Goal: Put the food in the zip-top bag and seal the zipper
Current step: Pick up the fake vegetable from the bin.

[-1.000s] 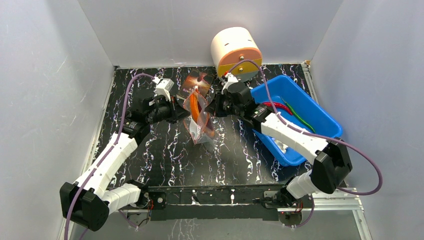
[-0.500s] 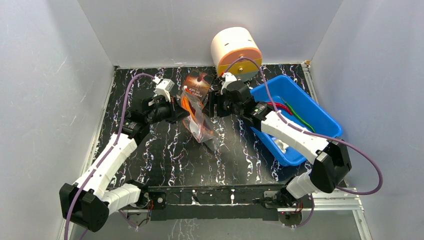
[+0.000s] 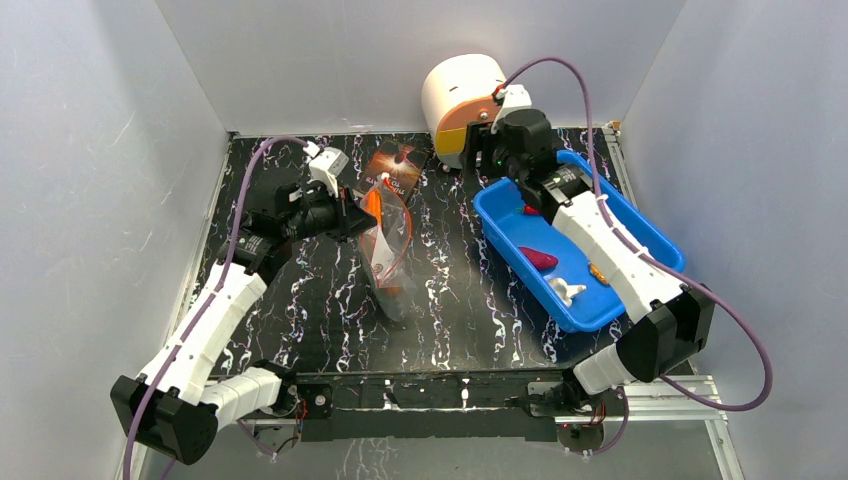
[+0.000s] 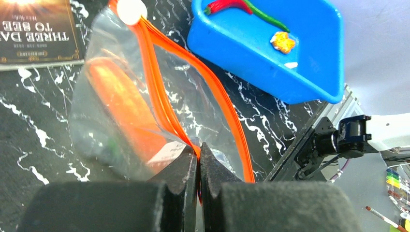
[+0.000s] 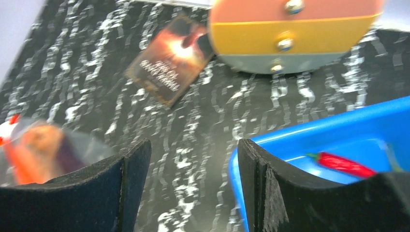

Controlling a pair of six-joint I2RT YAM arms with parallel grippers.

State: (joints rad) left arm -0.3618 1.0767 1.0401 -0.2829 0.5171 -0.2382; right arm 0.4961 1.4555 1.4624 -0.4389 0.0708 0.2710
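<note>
At table centre: zip-top bag [image 3: 385,265], orange-brown slice [image 4: 121,106] inside | left gripper [image 4: 198,150] clamped shut on zipper [image 4: 167,113] | right gripper [image 5: 193,145] spread wide, empty, over far corner of blue bin [image 3: 515,225] holding red chili [image 5: 345,164]

free: you can pass over bare worktop [image 3: 450,290] between zip-top bag [image 3: 388,250] and blue bin [image 3: 510,228], down to the near edge | blocked: book [image 3: 393,163] and round drum [image 3: 450,90] crowd the far edge; bin fills the right edge
</note>
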